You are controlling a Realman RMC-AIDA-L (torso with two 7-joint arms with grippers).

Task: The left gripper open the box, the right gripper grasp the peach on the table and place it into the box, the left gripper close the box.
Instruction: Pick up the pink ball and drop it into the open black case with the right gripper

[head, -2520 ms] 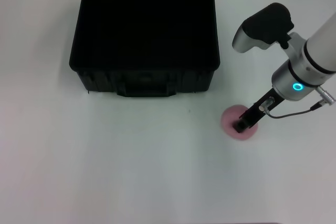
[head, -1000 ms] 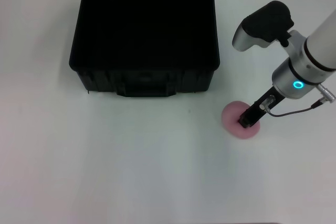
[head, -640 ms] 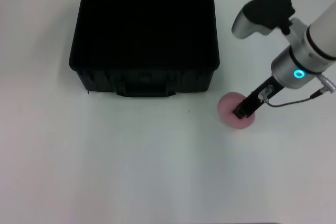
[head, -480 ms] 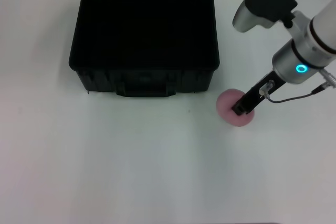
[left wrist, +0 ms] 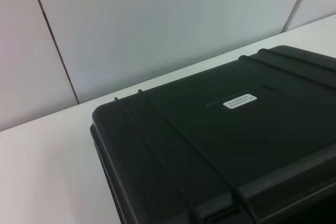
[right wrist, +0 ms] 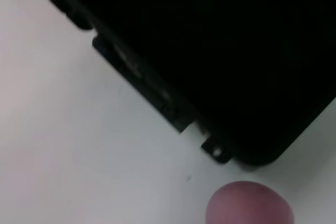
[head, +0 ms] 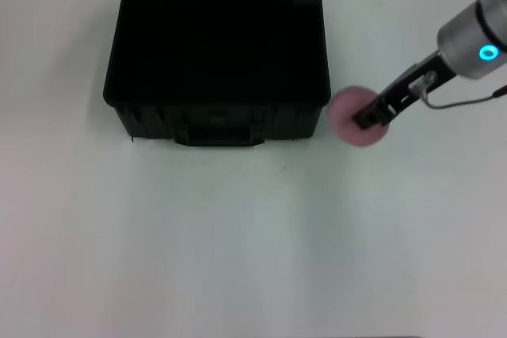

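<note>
My right gripper (head: 369, 117) is closed on the peach (head: 356, 116), held above the surface (head: 238, 243) just beside the open box (head: 218, 116)'s right wall; the cavity lies to my left. My left gripper is partly in sight by the lid.
</note>
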